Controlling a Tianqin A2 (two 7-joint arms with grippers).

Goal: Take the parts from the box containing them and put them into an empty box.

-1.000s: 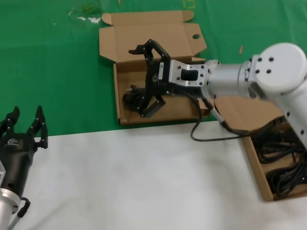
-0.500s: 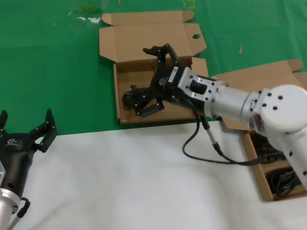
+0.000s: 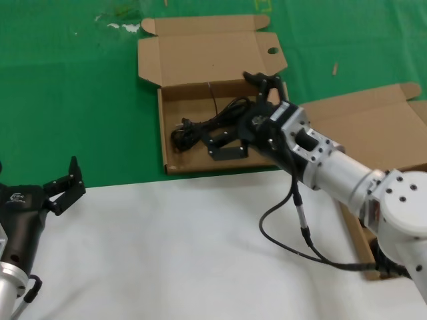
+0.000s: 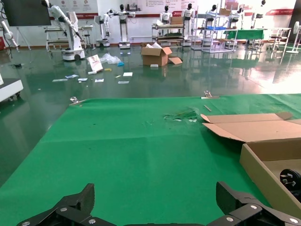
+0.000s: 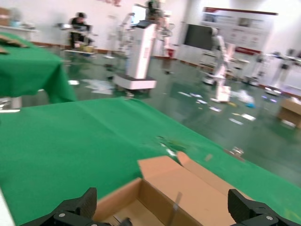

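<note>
right tool released over floppy, light, glossy cable bundle in holed box; grab bunched loops.

The right arm is a smooth silver-grey tube with a rounded white joint cap dotted with small dark screws, and its right gripper is a black claw on a silver bracket studded with screw heads. A thin black cable loops loose beneath that arm. The left gripper is matte black with angular, screw-dotted fingers, a small white logo on its body and a silver cuff behind.
</note>
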